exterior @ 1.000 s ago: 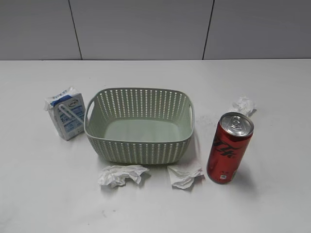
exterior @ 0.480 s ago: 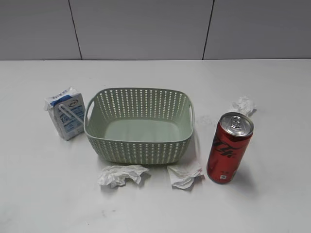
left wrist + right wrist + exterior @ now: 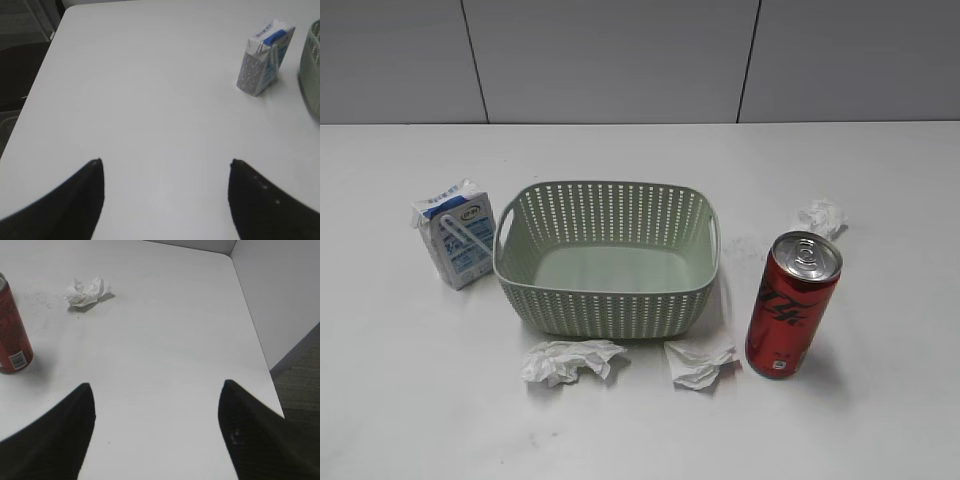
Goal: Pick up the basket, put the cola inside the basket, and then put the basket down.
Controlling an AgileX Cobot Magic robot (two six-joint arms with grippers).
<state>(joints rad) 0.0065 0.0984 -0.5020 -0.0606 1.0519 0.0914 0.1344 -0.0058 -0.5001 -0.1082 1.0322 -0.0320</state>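
The pale sage-green basket (image 3: 608, 258) sits empty on the white table, mid view; its edge shows at the right border of the left wrist view (image 3: 313, 75). The red cola can (image 3: 792, 304) stands upright to its right, and shows at the left edge of the right wrist view (image 3: 11, 332). Neither gripper appears in the exterior view. My left gripper (image 3: 165, 162) is open and empty over bare table, left of the basket. My right gripper (image 3: 157, 385) is open and empty over bare table, right of the can.
A blue-and-white milk carton (image 3: 455, 234) stands left of the basket, also in the left wrist view (image 3: 265, 56). Crumpled tissues lie in front of the basket (image 3: 570, 360) (image 3: 700, 362) and behind the can (image 3: 822, 216) (image 3: 86, 291). The table's right edge (image 3: 255, 335) is near.
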